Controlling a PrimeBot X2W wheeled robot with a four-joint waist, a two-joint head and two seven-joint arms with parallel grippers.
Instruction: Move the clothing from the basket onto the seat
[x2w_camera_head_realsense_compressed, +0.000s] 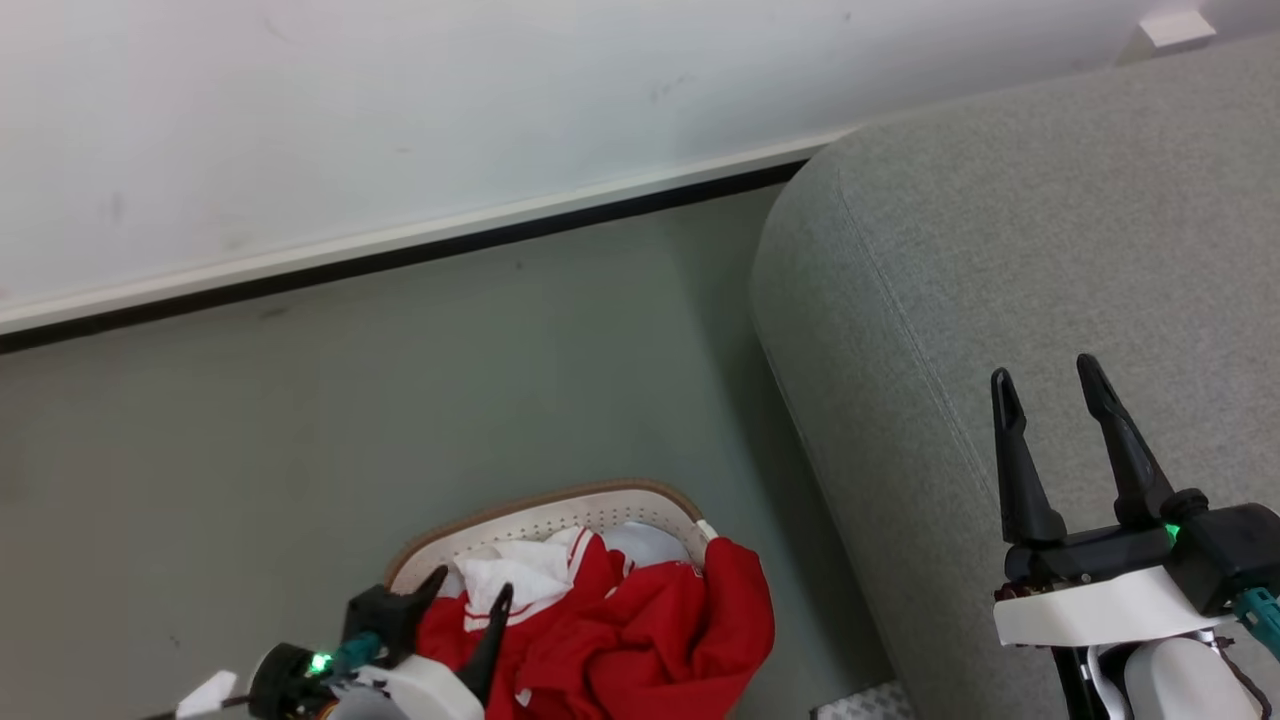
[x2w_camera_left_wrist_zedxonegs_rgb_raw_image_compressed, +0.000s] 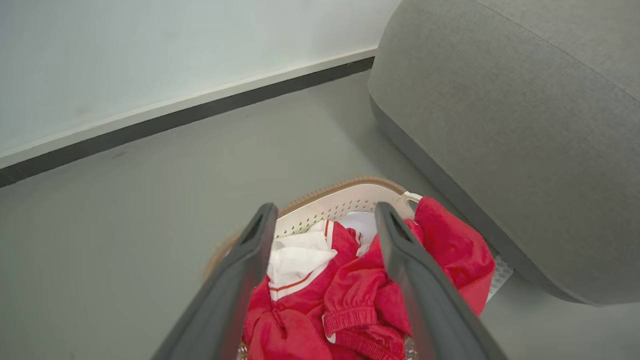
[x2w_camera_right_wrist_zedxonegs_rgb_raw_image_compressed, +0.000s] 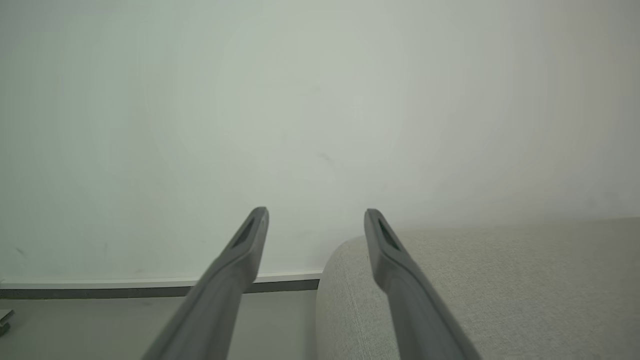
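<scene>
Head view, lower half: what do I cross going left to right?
In order: left gripper, open → basket → red clothing spilling over its right rim → strip of floor → sofa → right gripper, open, in front of the sofa.

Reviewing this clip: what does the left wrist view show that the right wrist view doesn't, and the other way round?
Left wrist view's own: the basket on the floor, red clothing heaped in it and spilling over its rim, framed by the open left hand.
Right wrist view's own: the open right hand, empty, pointing at the wall above the seat.
Shared: the grey seat, pale wall, dark baseboard and grey floor.
</scene>
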